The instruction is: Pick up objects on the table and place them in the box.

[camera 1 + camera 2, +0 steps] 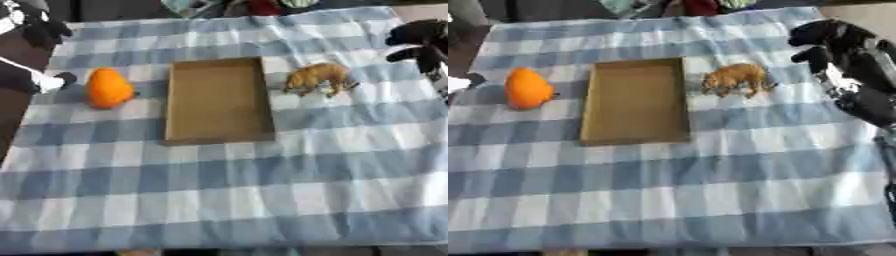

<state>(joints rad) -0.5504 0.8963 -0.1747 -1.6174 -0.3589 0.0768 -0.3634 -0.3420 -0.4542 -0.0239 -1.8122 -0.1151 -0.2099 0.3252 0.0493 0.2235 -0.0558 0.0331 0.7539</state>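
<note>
A blue-and-white checked cloth point(219, 200) covers the table. On it lies a shallow cardboard box point(217, 100), with nothing inside. An orange fruit point(108, 88) sits left of it, a brown toy animal point(737, 77) right. The right hand point(833, 42) hovers beyond the toy, fingers open, holding nothing. The left hand point(39, 30) shows at the far left corner; its fingers are open.

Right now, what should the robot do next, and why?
Probably lower the right hand toward the brown animal toy. That hand hovers close beside it, holding nothing, and the box looks empty, with the orange thing farther away.
</note>
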